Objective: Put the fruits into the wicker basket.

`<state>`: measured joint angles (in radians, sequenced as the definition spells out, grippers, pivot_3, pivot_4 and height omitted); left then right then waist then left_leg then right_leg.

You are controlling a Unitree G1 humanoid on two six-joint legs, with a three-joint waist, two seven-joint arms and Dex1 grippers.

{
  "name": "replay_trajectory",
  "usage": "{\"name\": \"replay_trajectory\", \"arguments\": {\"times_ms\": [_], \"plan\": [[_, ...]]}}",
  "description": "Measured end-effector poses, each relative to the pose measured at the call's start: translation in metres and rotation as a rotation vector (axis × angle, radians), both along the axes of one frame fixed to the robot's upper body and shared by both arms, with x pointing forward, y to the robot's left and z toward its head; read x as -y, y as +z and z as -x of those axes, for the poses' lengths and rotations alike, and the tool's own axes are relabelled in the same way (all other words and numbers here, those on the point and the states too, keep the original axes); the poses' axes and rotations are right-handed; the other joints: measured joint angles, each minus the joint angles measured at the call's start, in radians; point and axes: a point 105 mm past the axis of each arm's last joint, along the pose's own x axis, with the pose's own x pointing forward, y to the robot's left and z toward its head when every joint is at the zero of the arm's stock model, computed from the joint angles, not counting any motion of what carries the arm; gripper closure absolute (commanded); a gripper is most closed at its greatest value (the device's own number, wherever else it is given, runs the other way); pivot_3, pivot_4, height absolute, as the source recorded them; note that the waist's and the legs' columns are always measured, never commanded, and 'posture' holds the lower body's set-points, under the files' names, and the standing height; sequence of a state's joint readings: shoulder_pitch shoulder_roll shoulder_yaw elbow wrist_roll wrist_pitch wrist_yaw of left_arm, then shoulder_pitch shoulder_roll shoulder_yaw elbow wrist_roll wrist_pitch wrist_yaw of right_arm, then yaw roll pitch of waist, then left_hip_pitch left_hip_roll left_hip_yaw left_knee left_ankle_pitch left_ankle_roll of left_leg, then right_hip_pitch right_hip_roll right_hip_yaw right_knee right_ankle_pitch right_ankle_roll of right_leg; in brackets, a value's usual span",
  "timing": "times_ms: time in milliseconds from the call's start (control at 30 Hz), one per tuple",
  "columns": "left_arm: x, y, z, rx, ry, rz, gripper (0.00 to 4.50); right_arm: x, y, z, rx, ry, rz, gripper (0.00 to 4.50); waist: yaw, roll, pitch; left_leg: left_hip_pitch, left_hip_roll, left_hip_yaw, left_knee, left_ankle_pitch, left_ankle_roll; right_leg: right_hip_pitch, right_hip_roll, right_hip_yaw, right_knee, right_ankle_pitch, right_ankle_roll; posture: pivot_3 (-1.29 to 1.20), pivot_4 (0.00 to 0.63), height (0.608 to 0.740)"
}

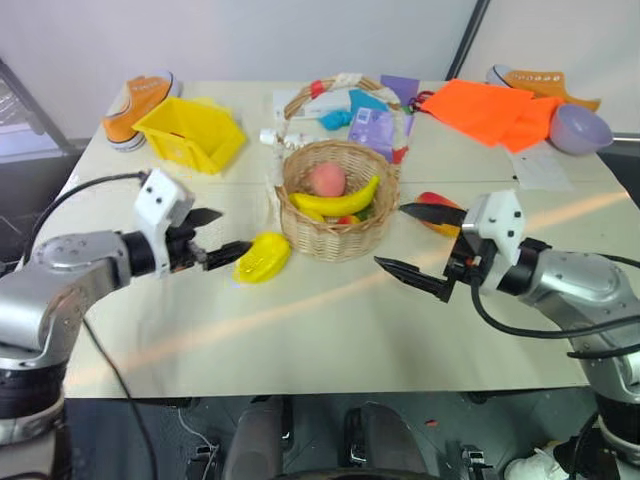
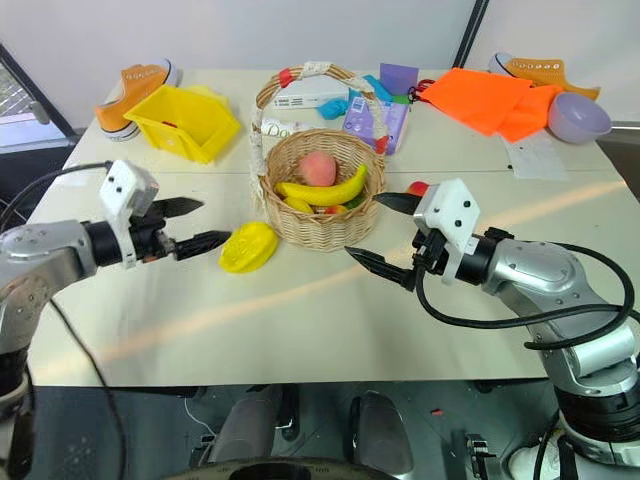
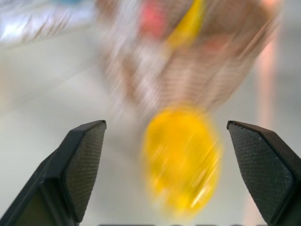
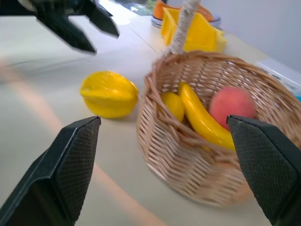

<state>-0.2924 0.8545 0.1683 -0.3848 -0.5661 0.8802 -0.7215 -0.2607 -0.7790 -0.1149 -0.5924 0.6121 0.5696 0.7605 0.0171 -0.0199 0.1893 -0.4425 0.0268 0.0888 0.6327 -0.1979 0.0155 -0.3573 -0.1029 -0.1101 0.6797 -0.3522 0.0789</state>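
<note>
While the table carries much clutter, only a few things matter to the step in hand. The wicker basket stands at the middle of the table and already holds a banana, a pinkish round fruit and something red and green beneath them. At about eight o'clock from the basket, just beside its wall, the ridged yellow fruit lies on the tabletop. The mango lies at about three o'clock from the basket, partly hidden behind the right gripper.

Both pairs of jaws are spread wide and empty; the left gripper hangs just at nine o'clock of the ridged fruit. The step in hand is judged to be the grasp of that fruit. It is best taken across its narrower waist, with the fingers set in the grooves between ridges, since a smooth toy shell may be squeezed out sideways. The basket wall and handle should be cleared on the lift.
</note>
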Motion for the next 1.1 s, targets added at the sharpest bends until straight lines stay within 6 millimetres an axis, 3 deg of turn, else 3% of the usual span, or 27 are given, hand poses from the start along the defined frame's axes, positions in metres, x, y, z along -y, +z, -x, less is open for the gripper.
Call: {"name": "replay_trajectory", "arguments": {"times_ms": [300, 500, 600, 633, 700, 800, 900, 1000, 1100], "plan": [[0.032, -0.024, -0.005, -0.032, -0.116, -0.049, 0.01, -0.008, 0.002, 0.004, -0.006, 0.038, -0.003, 0.00, -0.005, 0.000, 0.000, 0.000, 0.001, 0.000, -0.001, 0.000, 0.000, -0.001, 0.000, 0.000, -0.001, 0.000, 0.000, 0.00, 0.150, 0.715], [0.041, -0.048, -0.010, -0.078, -0.132, -0.122, 0.01, -0.011, 0.003, 0.007, 0.000, 0.032, -0.011, 0.00, -0.005, 0.001, 0.001, 0.000, 0.000, 0.001, -0.001, 0.000, 0.001, -0.001, 0.001, 0.000, -0.001, 0.000, 0.000, 0.00, 0.150, 0.715], [0.042, -0.055, -0.016, -0.091, -0.109, -0.120, 1.25, -0.011, 0.000, 0.008, -0.008, 0.022, -0.014, 0.00, -0.004, 0.001, 0.001, 0.000, 0.000, 0.000, -0.001, 0.000, 0.001, 0.000, 0.000, 0.000, -0.001, 0.000, 0.000, 0.00, 0.150, 0.715], [0.043, -0.052, -0.019, -0.080, -0.103, -0.113, 1.73, -0.011, 0.000, 0.008, -0.010, 0.020, -0.015, 0.00, -0.004, 0.001, 0.001, -0.001, 0.000, 0.000, 0.000, 0.000, 0.001, 0.000, 0.000, 0.000, -0.001, 0.000, 0.000, 0.00, 0.150, 0.715], [0.044, -0.048, -0.021, -0.062, -0.105, -0.109, 2.14, -0.012, 0.001, 0.010, -0.006, 0.021, -0.016, 0.00, -0.005, 0.001, 0.001, 0.000, 0.000, 0.001, 0.000, 0.000, 0.001, 0.000, 0.000, 0.000, -0.001, 0.000, 0.000, 0.00, 0.150, 0.715], [0.043, -0.041, -0.018, -0.049, -0.119, -0.074, 2.14, -0.013, 0.000, 0.010, -0.014, 0.020, -0.018, 0.00, -0.007, 0.001, 0.001, 0.000, 0.001, 0.000, -0.001, 0.000, 0.001, -0.001, 0.001, 0.000, -0.001, 0.000, 0.000, 0.00, 0.150, 0.715], [0.037, -0.022, -0.009, -0.020, -0.148, -0.002, 2.14, -0.012, 0.000, 0.011, -0.016, 0.017, -0.017, 0.00, -0.009, 0.001, 0.001, 0.000, 0.001, 0.000, -0.001, 0.000, 0.000, -0.001, 0.001, 0.000, 0.000, 0.000, 0.000, 0.00, 0.150, 0.715], [0.033, 0.011, 0.002, 0.012, -0.188, 0.090, 2.14, -0.011, 0.000, 0.011, -0.016, 0.016, -0.012, 0.00, -0.006, 0.002, 0.001, 0.000, 0.001, 0.000, 0.000, 0.000, 0.000, -0.001, 0.000, 0.000, 0.000, 0.000, 0.000, 0.00, 0.150, 0.715], [0.048, 0.046, 0.012, 0.077, -0.281, 0.148, 2.14, -0.008, 0.001, 0.008, -0.016, 0.014, -0.002, 0.00, -0.002, 0.001, 0.001, 0.000, 0.000, 0.000, 0.001, 0.000, 0.000, 0.001, 0.000, 0.000, 0.000, 0.000, 0.000, 0.00, 0.150, 0.715]]}}
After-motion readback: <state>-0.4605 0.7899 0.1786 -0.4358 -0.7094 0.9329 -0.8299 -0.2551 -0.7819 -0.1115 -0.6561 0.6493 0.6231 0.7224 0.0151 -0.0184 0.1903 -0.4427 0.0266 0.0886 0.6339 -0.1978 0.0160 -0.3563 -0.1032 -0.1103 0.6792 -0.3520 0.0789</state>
